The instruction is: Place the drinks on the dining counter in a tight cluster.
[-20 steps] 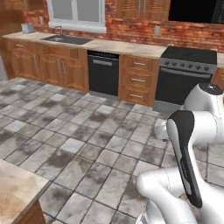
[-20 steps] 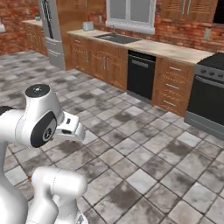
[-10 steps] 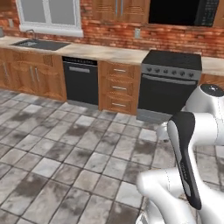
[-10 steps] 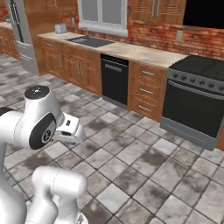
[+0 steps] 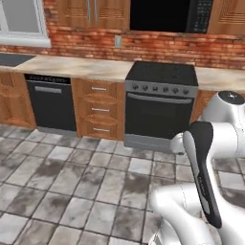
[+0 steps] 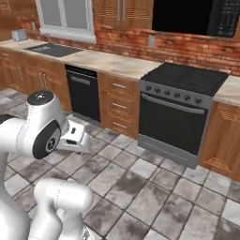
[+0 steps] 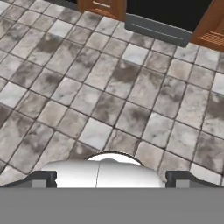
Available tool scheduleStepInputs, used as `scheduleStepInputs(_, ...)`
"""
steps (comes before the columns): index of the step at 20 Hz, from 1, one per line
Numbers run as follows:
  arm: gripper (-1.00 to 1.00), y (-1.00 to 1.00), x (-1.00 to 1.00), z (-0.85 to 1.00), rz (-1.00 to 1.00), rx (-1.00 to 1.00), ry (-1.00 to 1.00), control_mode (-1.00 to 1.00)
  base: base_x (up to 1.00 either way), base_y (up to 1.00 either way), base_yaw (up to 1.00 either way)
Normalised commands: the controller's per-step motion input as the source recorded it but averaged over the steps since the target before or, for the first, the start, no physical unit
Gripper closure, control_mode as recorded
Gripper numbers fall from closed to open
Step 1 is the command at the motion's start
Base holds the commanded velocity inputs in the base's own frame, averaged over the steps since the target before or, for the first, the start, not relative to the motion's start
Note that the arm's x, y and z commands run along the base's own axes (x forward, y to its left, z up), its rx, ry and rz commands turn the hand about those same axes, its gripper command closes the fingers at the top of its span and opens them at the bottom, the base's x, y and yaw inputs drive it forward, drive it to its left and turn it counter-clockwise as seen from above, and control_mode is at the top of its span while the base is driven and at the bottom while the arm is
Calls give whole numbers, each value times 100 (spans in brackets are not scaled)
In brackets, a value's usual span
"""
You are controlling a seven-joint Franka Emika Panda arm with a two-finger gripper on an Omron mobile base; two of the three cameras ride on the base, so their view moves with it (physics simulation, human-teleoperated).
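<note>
Three drinks and the dining counter: I cannot tell where they stand from these views.

In the hand view the gripper (image 7: 111,180) is spread wide, with one dark fingertip (image 7: 43,178) far from the other. Between them is a smooth white part of the robot, with grey and white floor (image 7: 109,87) beyond. That view looks down over the tiles toward the foot of the stove (image 7: 157,28). A wooden cabinet (image 7: 212,30) stands on one side of it and drawers (image 7: 103,6) on the other.

In the left base view the arm (image 5: 206,182) rises at the lower right, folded, with a dark band along its upper link. In the right base view it stands at the lower left, and its hand juts out over the floor.

Ahead is a kitchen wall of red brick (image 5: 158,48). The black stove (image 5: 160,107) sits under a dark microwave (image 5: 170,14). To the stove's left is a stack of wooden drawers (image 5: 100,107), then a black dishwasher (image 5: 50,103). A beige worktop (image 5: 81,67) runs over both. An outlet (image 5: 117,41) is set in the brick above the drawers.

The right base view shows the worktop running further left to a sink (image 6: 51,49) beneath a window (image 6: 65,16). A small grey appliance (image 6: 18,35) stands on the worktop at the far end, too small to name.
</note>
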Motion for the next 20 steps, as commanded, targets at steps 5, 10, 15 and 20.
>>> scheduleStepInputs(5, -100, 0, 0, 0, 0, 0, 0, 100, 67, -36, -52)
scheduleStepInputs(10, -100, 0, 0, 0, 0, 0, 0, 100, 67, -30, -51)
scheduleStepInputs(15, -100, 0, 0, 0, 0, 0, 0, 100, 68, -34, -48)
scheduleStepInputs(20, -100, 0, 0, 0, 0, 0, 0, 100, 35, -9, -17)
